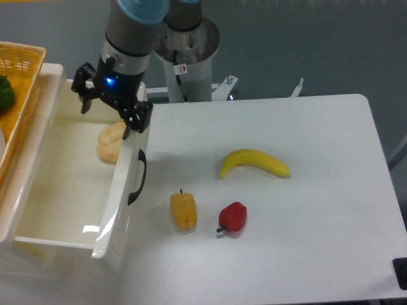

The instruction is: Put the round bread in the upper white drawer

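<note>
Since the round bread [110, 142] already sits inside the upper white drawer [70, 190] in the upper left, just below the spread, released fingers [105, 108], we judge retreat straight upward.

woven basket [19, 63] cut off at left edge, end effector [108, 114] fingertips indistinct

Round bread [110, 143] pale tan-beige. Upper white drawer [63, 190] glossy white, handle [138, 177] black. Hand [105, 113] black, blue light on wrist. Bench [305, 210] white. Banana [254, 163] yellow. Yellow pepper [183, 211] orange-yellow. Red pepper [233, 218] red. Basket [19, 95] woven yellow.
</note>
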Robot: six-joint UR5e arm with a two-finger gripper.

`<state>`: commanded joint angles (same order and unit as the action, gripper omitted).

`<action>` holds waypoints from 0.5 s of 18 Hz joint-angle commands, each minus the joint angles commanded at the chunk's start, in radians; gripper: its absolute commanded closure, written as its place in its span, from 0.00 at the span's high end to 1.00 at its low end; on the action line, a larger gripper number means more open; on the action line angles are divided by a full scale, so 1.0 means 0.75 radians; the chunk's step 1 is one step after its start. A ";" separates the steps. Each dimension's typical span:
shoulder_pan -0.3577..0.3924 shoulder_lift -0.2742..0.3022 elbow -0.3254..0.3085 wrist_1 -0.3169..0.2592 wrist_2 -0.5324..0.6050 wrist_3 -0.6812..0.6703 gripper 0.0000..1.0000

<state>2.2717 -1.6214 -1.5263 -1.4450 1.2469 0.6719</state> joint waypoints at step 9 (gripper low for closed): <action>0.065 0.004 -0.006 -0.006 0.301 0.145 1.00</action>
<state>2.3208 -1.6183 -1.5309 -1.4496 1.4725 0.7805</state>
